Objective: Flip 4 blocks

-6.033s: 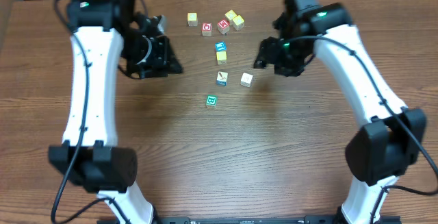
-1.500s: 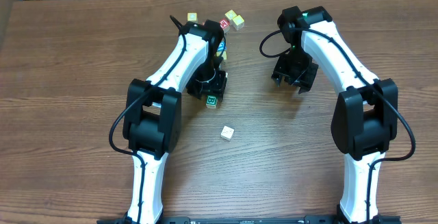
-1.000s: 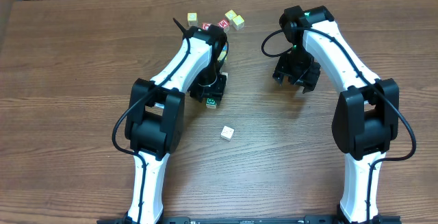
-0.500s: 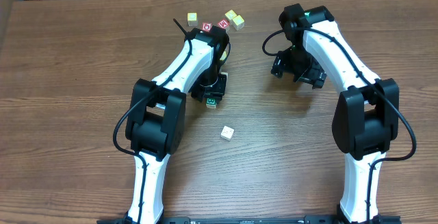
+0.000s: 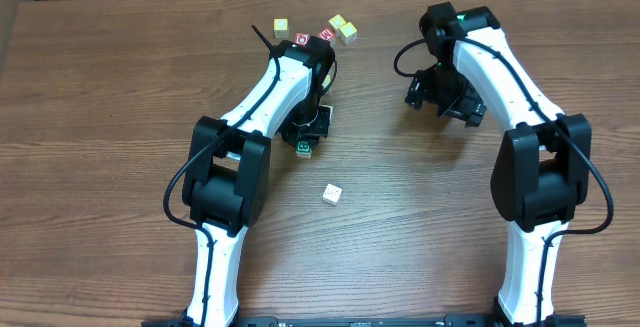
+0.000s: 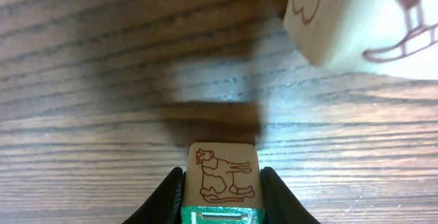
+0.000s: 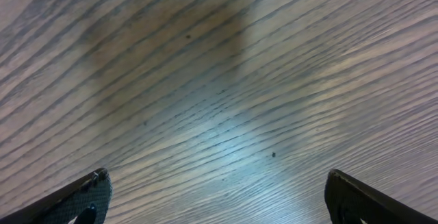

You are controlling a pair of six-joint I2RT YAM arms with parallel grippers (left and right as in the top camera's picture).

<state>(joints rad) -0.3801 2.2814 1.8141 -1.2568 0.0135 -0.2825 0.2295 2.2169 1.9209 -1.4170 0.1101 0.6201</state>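
Pinching the green-faced block in the left claw, right claw spread wide over the table

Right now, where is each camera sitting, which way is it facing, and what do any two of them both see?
Overhead: fixed above the table, looking straight down; shows the left arm, right arm, left tool and right tool.
Left wrist: mounted by the left tool, looking along it at the tabletop; its fingers close on a green-faced block.
Right wrist: mounted by the right tool, facing bare wood; only its spread fingertips show.
Shared: overhead and left wrist both see the green-faced block.
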